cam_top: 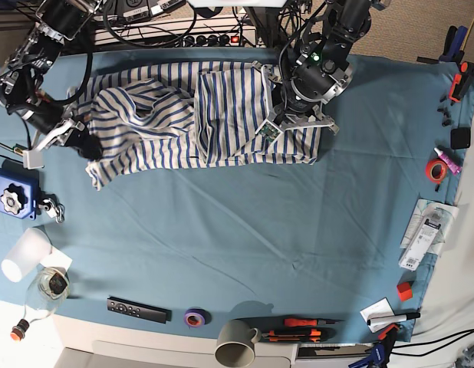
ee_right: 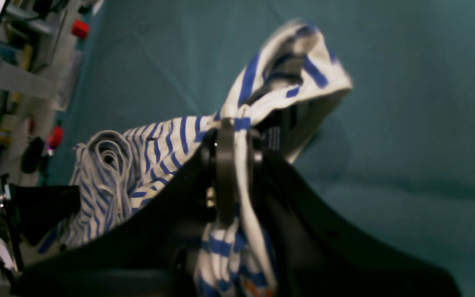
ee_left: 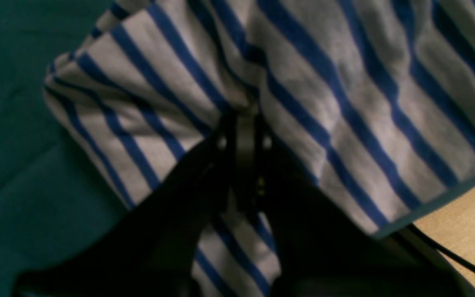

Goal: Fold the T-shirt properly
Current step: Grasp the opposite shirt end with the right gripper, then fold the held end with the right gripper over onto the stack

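One T-shirt [cam_top: 214,123], white with thin blue stripes, lies spread across the far part of one teal-blue cloth [cam_top: 245,245] covering the table; its middle is folded over in a panel, its sides bunched.

Two arms, one gripper each. Left gripper [ee_left: 243,119]: jaws pressed together, pinching a fold of the striped fabric; in the base view it sits over the shirt's right part. Right gripper [ee_right: 231,128]: jaws closed on a gathered bunch of the shirt, held above the cloth, with a dark neck label just beside the jaws; in the base view it is at the shirt's left end.

Near edge of the table: one black remote control [cam_top: 137,310], one purple tape roll [cam_top: 194,317], one grey mug [cam_top: 237,345], two orange-handled tools [cam_top: 298,323].

Left side: one blue box [cam_top: 13,195], one white cup [cam_top: 24,255], one glass bottle [cam_top: 42,291].

Right side: one red tape roll [cam_top: 434,169], one small red block [cam_top: 405,290], one clear packet [cam_top: 425,232].
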Tool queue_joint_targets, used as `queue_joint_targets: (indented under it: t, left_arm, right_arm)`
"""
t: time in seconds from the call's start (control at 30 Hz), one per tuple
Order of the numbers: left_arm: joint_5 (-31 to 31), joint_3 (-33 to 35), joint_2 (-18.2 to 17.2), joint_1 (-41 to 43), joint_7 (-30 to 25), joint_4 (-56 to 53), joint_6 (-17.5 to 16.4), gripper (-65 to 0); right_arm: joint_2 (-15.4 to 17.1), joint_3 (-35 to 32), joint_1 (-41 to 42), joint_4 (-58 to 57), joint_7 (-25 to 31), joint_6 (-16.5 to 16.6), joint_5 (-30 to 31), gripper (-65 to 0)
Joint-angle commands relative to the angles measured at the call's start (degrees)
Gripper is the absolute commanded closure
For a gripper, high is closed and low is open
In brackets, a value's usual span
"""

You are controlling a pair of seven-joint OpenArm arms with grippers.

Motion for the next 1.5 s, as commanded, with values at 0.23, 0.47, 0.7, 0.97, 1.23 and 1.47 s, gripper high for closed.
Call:
queue_joint_targets:
  t: [0.23,0.47,0.7,0.97,1.23,1.47]
  left_arm:
    - [-0.4,0.0,0.2,-0.4,-0.3,1.0,0.1,-1.9]
    - [-0.4,0.0,0.2,0.0,0.0,5.9,2.8,-1.9]
    - [3.5,0.0,0.2,5.1,0.0,13.8,3.7,-1.9]
    - [11.1,0.0,0.2,13.1,-0.4,19.7,6.2,0.0]
    - [17.2,0.0,0.2,14.4,0.8,19.7,7.2,0.0]
    - [28.4,0.0,0.2,16.3,2.5,19.7,14.8,0.0]
  right_arm:
    - [1.2,-3.4,-4.4,7.2,1.1,2.5,8.4,0.0]
    - [1.1,-5.5,-5.7,9.9,1.1,3.8,15.5,0.0]
    - [1.2,-7.0,-5.7,13.4,1.1,3.8,16.5,0.0]
    - [1.1,-20.0,-5.1,13.5,1.1,3.8,16.5,0.0]
    - [0.1,-30.7,0.5,13.5,1.1,3.8,16.5,0.0]
    - [-2.5,-40.4,5.5,13.5,1.1,3.8,16.5,0.0]
